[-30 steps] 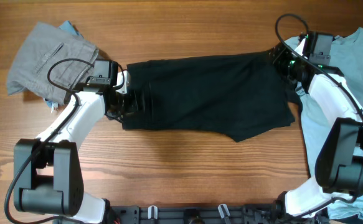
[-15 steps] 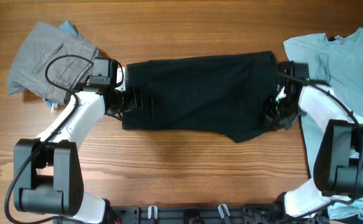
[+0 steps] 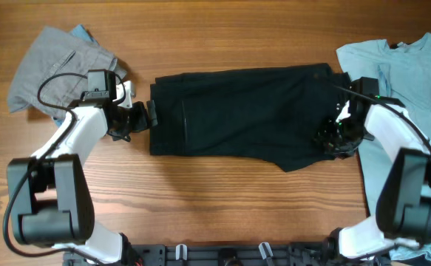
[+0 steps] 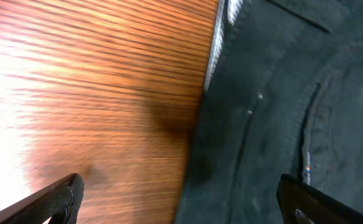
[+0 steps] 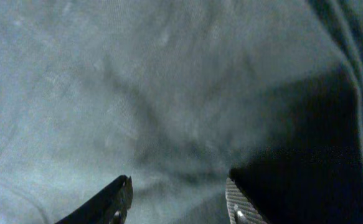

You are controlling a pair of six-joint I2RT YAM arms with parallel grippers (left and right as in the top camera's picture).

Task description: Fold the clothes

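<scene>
A black garment, folded into a long band, lies across the middle of the wooden table. My left gripper is open and empty beside its left edge; in the left wrist view the black garment fills the right half and bare wood the left, with the open fingers straddling the edge. My right gripper hovers over the garment's lower right corner, open, with nothing between the fingers; the dark cloth fills the right wrist view.
Grey folded trousers with a bit of blue cloth lie at the back left. A light blue T-shirt lies at the right edge. Bare wood runs along the front.
My left gripper has let go of the garment's left edge and drawn back to the left. My right gripper came down from the top right corner to the lower right corner.
</scene>
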